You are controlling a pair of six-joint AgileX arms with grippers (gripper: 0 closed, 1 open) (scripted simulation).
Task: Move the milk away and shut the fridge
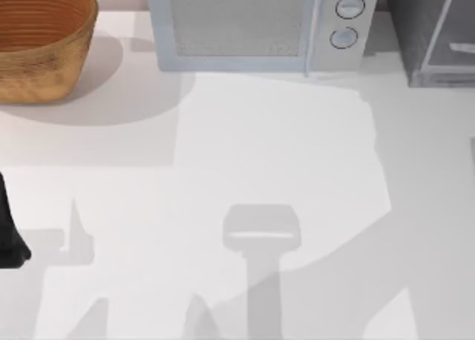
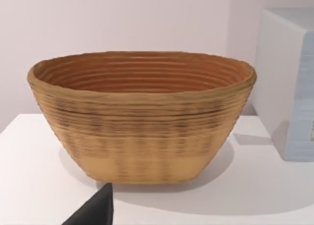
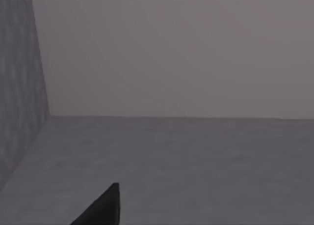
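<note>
Currently, the white bench (image 1: 282,169) carries three items along its far edge: a woven, ribbed brown basket (image 1: 41,39) at the far-left corner, a light-grey microwave with a mesh door panel and two round knobs (image 1: 256,27) at the middle of the far edge, and the tall dark-grey speckled fridge with a pale-framed glassy door panel (image 1: 438,36) at the far-right corner. The microwave stands between the basket and the fridge, apart from both. A dark part of the left arm (image 1: 10,232) shows at the left edge of the bench, near the front; whether the left tool is open or closed cannot be told. The left wrist view faces the basket (image 2: 142,117), which stands upright on the bench with the pale side wall of the microwave (image 2: 289,82) just beside it. The right wrist view is dim and shows grey flat surfaces meeting at a corner, with a dark wedge at its lower edge; the state of the right tool cannot be told either.
</note>
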